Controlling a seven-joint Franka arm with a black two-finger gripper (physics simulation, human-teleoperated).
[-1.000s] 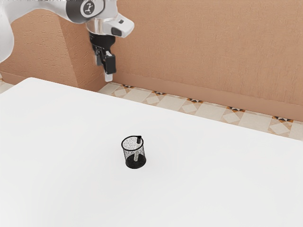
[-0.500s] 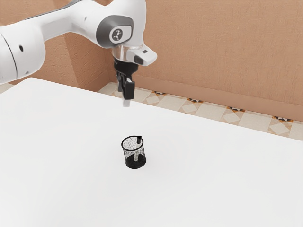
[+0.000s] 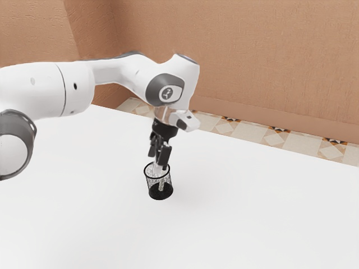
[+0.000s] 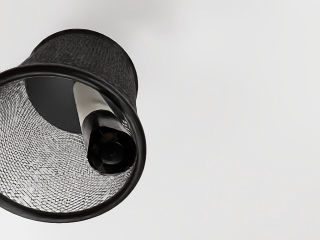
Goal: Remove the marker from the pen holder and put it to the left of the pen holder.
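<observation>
My gripper [image 3: 159,166] is right above the pen holder [image 3: 161,194], its fingers apart and pointing down, with the light fingertips at the rim. The black mesh pen holder stands upright on the table. Inside it leans the marker [image 3: 161,184], pale body down and black end up by the rim, close beside the fingers. From the wrist view I look down into the pen holder [image 4: 75,218]; the marker [image 4: 111,147] rests against its inner wall with the dark end toward my hand. Nothing is seen gripped between the fingers.
The white table [image 3: 252,207] extends around the pen holder. Beyond its far edge are a patterned tile floor [image 3: 280,137] and a brown wall [image 3: 252,56]. My arm comes in from the exterior view's left.
My hand has travelled toward the exterior view's right and down, from beyond the table's far edge to the pen holder's rim. The pen holder and marker stand as before.
</observation>
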